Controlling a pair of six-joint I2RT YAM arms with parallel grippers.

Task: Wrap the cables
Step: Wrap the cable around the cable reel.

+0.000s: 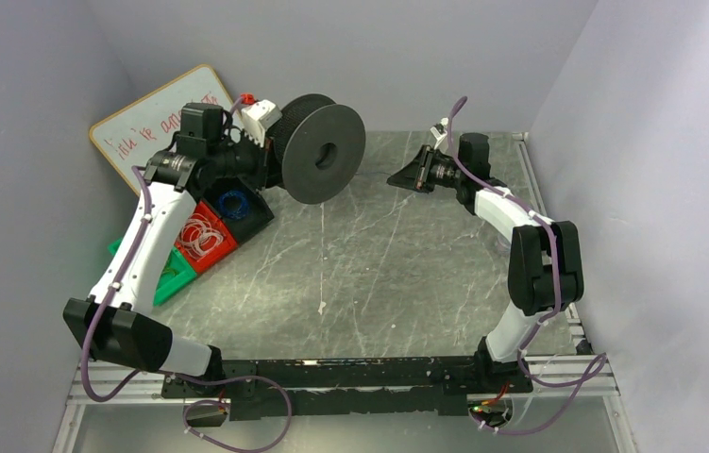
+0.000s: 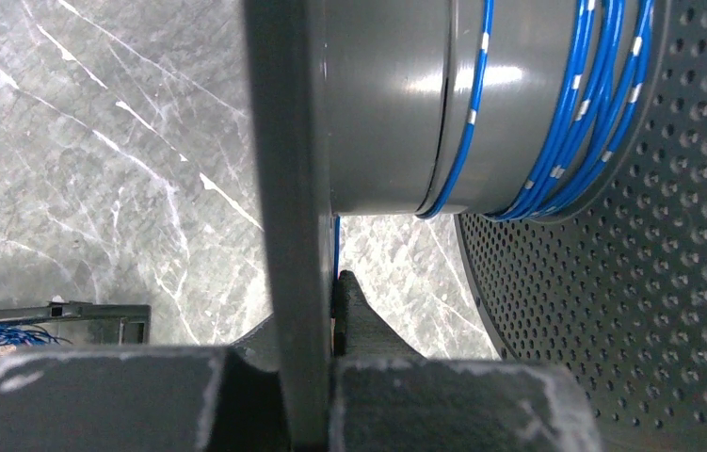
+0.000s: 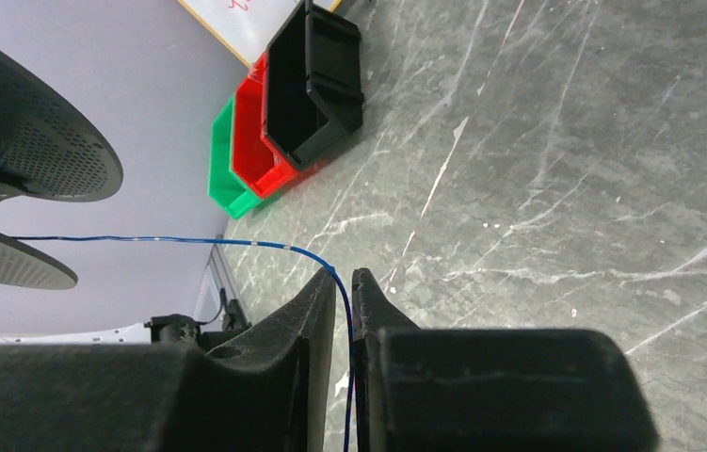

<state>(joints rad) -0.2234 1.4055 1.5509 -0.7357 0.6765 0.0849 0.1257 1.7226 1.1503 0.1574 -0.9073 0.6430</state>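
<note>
A dark grey spool (image 1: 322,151) is held up off the table at the back left. My left gripper (image 1: 270,142) is shut on one of its flanges (image 2: 283,188); the flange edge stands between the jaws (image 2: 316,311). Thin blue wire (image 2: 575,122) is wound in several turns on the hub (image 2: 387,104). A strand of the blue wire (image 3: 142,239) runs from the spool (image 3: 29,122) across to my right gripper (image 3: 342,278), which is shut on it. In the top view the right gripper (image 1: 402,177) hovers to the right of the spool.
A black bin (image 1: 246,212) holding a loose blue wire coil (image 1: 232,203), a red bin with whitish coils (image 1: 201,236) and a green bin (image 1: 176,274) stand at the left under the left arm. A whiteboard (image 1: 157,118) leans on the back left wall.
</note>
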